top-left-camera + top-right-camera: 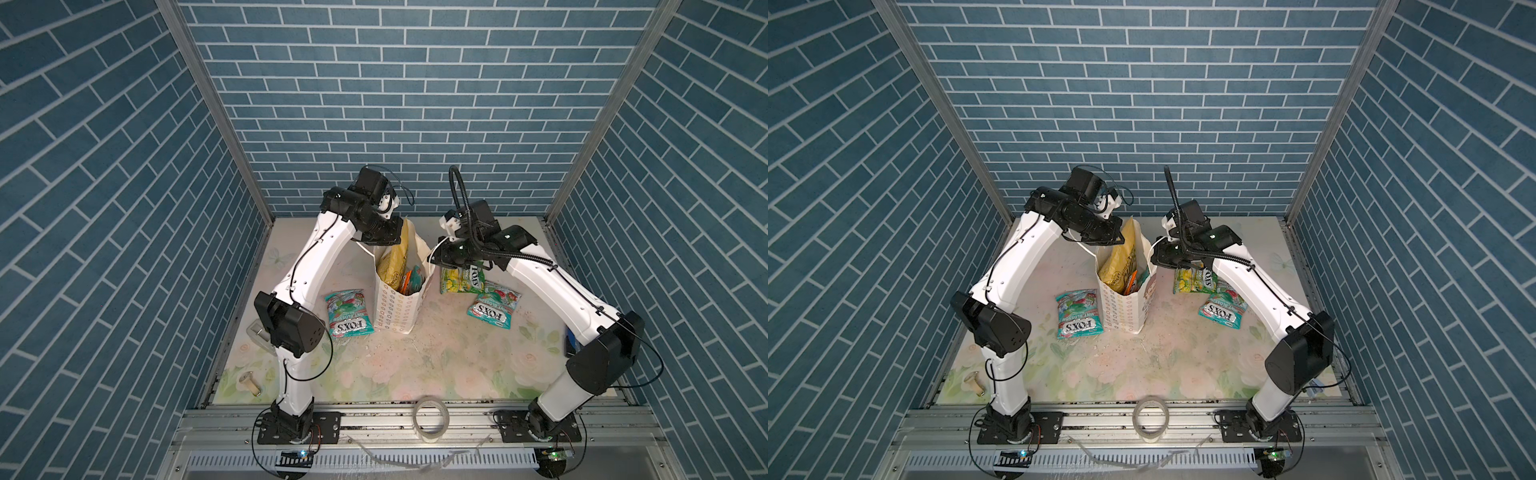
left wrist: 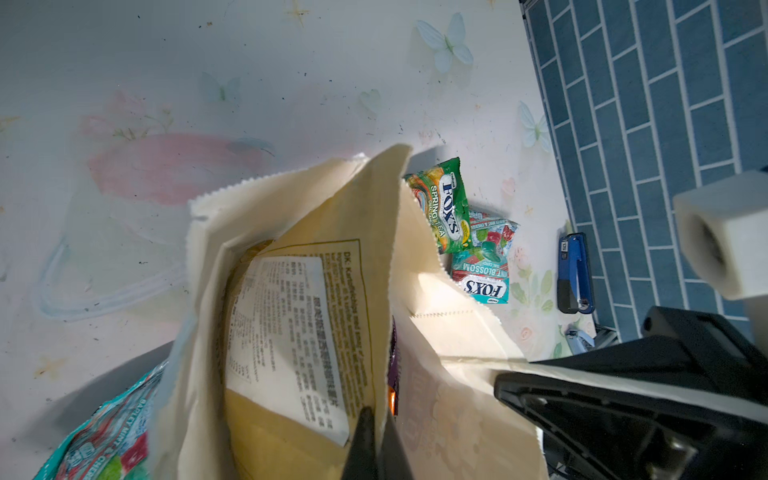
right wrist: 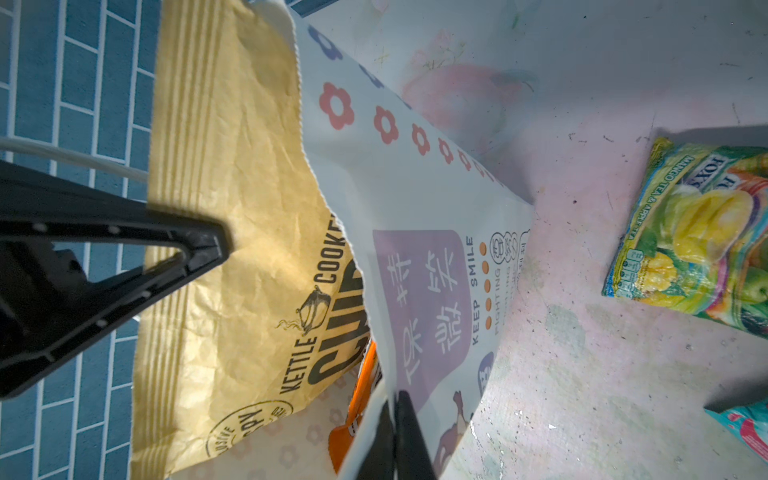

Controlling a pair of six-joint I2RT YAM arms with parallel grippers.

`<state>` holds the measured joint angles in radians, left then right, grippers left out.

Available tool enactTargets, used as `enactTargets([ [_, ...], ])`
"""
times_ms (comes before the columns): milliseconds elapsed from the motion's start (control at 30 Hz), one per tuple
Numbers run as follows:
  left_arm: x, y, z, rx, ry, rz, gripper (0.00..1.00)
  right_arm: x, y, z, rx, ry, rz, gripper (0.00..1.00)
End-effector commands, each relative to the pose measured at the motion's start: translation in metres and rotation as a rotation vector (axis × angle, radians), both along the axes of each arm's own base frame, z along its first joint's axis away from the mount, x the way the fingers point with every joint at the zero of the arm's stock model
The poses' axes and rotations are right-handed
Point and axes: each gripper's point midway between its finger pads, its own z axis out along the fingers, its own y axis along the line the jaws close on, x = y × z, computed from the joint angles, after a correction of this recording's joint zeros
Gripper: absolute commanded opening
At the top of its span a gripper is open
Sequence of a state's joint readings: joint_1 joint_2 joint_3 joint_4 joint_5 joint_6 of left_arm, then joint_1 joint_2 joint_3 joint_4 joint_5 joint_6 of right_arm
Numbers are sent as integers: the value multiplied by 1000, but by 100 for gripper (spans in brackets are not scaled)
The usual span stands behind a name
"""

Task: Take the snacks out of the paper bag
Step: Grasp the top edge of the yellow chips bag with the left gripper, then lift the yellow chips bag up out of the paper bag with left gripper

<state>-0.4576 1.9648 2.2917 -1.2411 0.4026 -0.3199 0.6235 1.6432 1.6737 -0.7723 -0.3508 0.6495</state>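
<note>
The white paper bag (image 1: 395, 311) (image 1: 1121, 311) stands upright mid-table, its mouth open. A yellow chips bag (image 1: 392, 259) (image 3: 232, 208) sticks up out of it. My left gripper (image 1: 397, 239) (image 2: 377, 419) is shut on the chips bag's edge above the far rim. My right gripper (image 1: 432, 257) (image 3: 392, 405) is shut on the paper bag's right wall (image 3: 415, 187). An orange packet (image 1: 409, 280) (image 3: 357, 395) and a sliver of a purple one (image 2: 392, 353) remain inside. On the table lie a teal packet (image 1: 349, 311) left of the bag, and a yellow-green packet (image 1: 461, 282) and a second teal packet (image 1: 492, 309) to its right.
A clear tape roll (image 1: 431, 419) stands on the front rail. A dark blue stapler-like object (image 2: 575, 272) lies by the right wall. A small cylinder (image 1: 249, 380) and a grey object (image 1: 257, 332) sit at the table's left edge. Blue brick walls enclose three sides.
</note>
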Motion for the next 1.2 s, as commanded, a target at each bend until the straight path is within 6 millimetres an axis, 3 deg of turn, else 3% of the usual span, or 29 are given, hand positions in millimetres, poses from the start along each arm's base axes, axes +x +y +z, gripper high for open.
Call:
enactTargets([
  [0,2,-7,32,-110,-65,-1,0,2,9,20,34,-49,28,0],
  [700,12,2,65,-306,-58,38,0,4,12,21,23,-58,38,0],
  [967,13,9,66,-297,-57,52,0,5,13,20,21,-59,38,0],
  [1167,15,11,88,-385,-83,51,0,6,12,21,16,-60,36,0],
])
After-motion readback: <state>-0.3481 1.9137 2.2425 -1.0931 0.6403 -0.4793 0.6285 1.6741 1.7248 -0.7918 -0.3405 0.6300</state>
